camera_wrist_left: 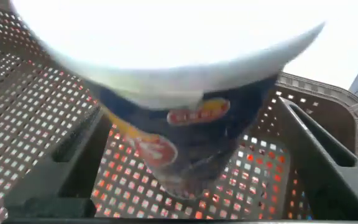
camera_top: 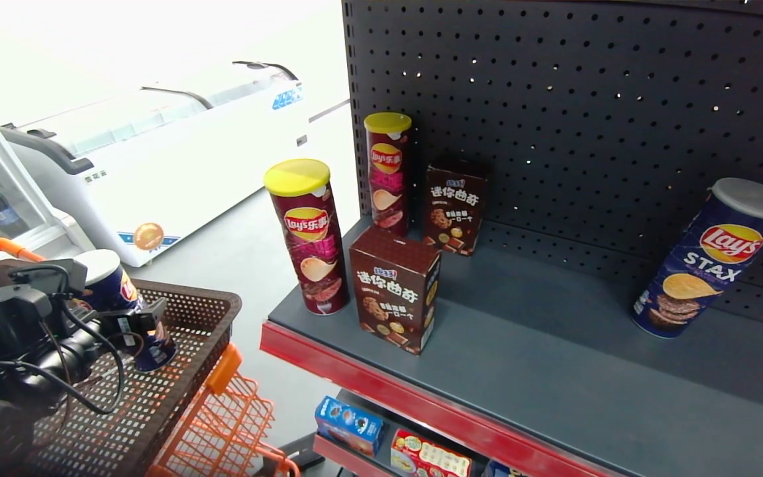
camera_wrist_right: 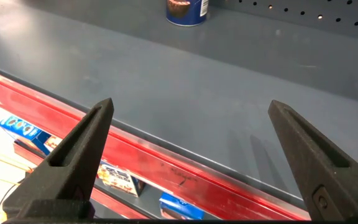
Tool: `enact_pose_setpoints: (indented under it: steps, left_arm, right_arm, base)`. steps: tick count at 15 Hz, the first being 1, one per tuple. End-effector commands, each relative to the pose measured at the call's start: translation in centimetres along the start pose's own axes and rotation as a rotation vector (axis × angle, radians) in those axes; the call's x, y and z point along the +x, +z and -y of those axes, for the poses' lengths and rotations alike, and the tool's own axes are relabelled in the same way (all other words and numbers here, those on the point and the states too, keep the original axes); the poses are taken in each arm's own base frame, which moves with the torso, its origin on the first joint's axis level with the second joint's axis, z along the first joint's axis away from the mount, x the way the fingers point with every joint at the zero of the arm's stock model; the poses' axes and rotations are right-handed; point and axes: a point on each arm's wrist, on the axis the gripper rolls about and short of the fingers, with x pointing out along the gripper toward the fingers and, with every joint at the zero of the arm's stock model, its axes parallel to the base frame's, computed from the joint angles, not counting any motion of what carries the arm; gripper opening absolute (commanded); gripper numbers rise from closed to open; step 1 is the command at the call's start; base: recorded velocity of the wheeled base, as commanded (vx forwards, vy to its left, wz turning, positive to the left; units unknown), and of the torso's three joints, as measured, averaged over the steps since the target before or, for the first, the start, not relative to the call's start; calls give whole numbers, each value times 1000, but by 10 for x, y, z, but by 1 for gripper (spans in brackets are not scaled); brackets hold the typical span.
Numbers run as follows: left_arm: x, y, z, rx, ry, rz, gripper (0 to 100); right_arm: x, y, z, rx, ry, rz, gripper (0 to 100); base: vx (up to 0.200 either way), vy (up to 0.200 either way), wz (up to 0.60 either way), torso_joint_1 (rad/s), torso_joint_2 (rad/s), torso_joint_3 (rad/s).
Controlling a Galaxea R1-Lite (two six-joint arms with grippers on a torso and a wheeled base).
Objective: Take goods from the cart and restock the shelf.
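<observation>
The freezer (camera_top: 176, 152) glares white (blown out); light pricks through holes in the dim pegboard (camera_top: 587, 119).

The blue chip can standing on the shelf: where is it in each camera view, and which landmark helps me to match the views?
Head view: the blue can stands at the shelf's right, near the pegboard.
Right wrist view: its base shows far across the shelf, beyond the right gripper.
Left wrist view: here is a second can, in the cart basket.
Shared landmark: the shelf's red front edge.
</observation>
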Motion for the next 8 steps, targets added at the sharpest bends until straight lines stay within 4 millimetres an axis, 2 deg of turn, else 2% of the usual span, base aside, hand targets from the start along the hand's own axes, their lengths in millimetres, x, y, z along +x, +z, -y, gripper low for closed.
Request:
enact_pose_setpoints:
  steps: [1, 5, 6, 8]
  left_arm:
    - [12, -9, 1, 0, -4, -24, 100]
    - [31, -11, 1, 3, -5, 11, 100]
    - [35, -10, 1, 3, -5, 21, 0]
    - [38, -7, 3, 16, -11, 35, 0]
  right_arm:
    - [0, 0, 0, 0, 1, -1, 100]
    - [0, 0, 0, 0, 1, -1, 100]
    - [0, 0, 0, 0, 1, -1, 100]
    - [0, 0, 0, 0, 1, -1, 100]
  base:
    - [0, 0, 0, 0, 0, 0]
    - [0, 0, 0, 0, 0, 0]
    - [0, 0, 0, 0, 0, 0]
    - [0, 0, 0, 0, 0, 0]
